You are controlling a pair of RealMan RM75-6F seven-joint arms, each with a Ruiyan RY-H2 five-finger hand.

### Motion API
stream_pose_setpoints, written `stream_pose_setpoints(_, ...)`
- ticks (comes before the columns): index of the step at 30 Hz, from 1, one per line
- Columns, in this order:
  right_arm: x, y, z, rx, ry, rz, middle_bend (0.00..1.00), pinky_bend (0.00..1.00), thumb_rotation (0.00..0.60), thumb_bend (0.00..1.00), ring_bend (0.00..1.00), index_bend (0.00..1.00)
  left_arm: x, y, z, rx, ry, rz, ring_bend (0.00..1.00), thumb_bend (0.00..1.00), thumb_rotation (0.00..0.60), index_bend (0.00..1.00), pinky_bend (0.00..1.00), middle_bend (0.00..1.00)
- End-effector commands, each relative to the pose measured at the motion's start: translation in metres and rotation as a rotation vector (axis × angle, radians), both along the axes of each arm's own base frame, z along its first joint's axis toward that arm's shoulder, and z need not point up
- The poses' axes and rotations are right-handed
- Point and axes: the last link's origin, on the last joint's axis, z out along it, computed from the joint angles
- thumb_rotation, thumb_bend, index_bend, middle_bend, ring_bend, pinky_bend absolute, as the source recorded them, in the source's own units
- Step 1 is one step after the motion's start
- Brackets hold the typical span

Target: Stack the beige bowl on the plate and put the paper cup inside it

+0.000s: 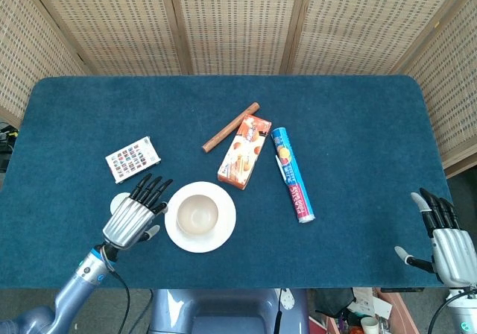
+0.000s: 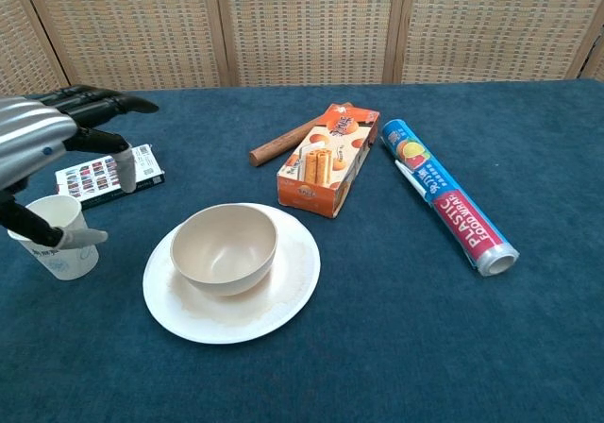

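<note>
The beige bowl (image 2: 225,246) sits upright inside the plate (image 2: 283,296), a little toward the plate's left side, so the stacking half of the task looks done; the plate rests on the blue surface (image 1: 358,162), and it serves here as the landmark; the paper cup (image 2: 56,236) stands upright to the left of the plate, apart from its rim, mouth up, which leaves it ready to be taken from above or from the side; the left robot hand (image 1: 134,215) hangs over that cup with its fingers apart and nothing held, the thumb low beside the cup wall, a posture that I judge to be part of backing away from the bowl, with the cup still to be carried into it; the right robot hand (image 1: 441,238) is far to the right of the plate, off the surface's near corner, fingers spread and empty, parked out of the way; behind the plate lie a biscuit box (image 2: 328,159), a wooden stick (image 2: 283,142), a plastic-wrap roll (image 2: 445,194) and a small card pack (image 2: 106,171), none of them blocking the short path from cup to bowl.
</note>
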Motion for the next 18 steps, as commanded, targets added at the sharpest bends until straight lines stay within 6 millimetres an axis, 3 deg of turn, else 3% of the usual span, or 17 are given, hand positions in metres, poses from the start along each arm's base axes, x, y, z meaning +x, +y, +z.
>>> stream_pose_setpoints(1, 0.0, 0.0, 0.0, -0.002, 0.003, -0.001, 0.0, 0.0, 0.6, 0.15, 0.0, 0.0, -0.02, -0.003, 0.024, 0.031, 0.026, 0.042, 0.0, 0.21, 0.6, 0.45, 0.0, 0.05)
stream_pose_setpoints(3, 0.0, 0.0, 0.0, -0.003, 0.005, -0.002, 0.0, 0.0, 0.6, 0.15, 0.0, 0.0, -0.039, -0.004, 0.036, 0.049, 0.058, 0.084, 0.0, 0.21, 0.6, 0.45, 0.0, 0.05)
stream_pose_setpoints(9, 0.002, 0.001, -0.002, 0.003, 0.012, 0.002, 0.0, 0.0, 0.6, 0.15, 0.0, 0.0, -0.065, -0.003, 0.041, 0.046, 0.104, 0.141, 0.0, 0.21, 0.6, 0.45, 0.0, 0.05)
stream_pose_setpoints(18, 0.002, 0.001, -0.002, 0.003, 0.015, 0.003, 0.0, 0.0, 0.6, 0.15, 0.0, 0.0, -0.08, 0.005, 0.038, 0.047, 0.117, 0.182, 0.0, 0.29, 0.6, 0.45, 0.0, 0.05)
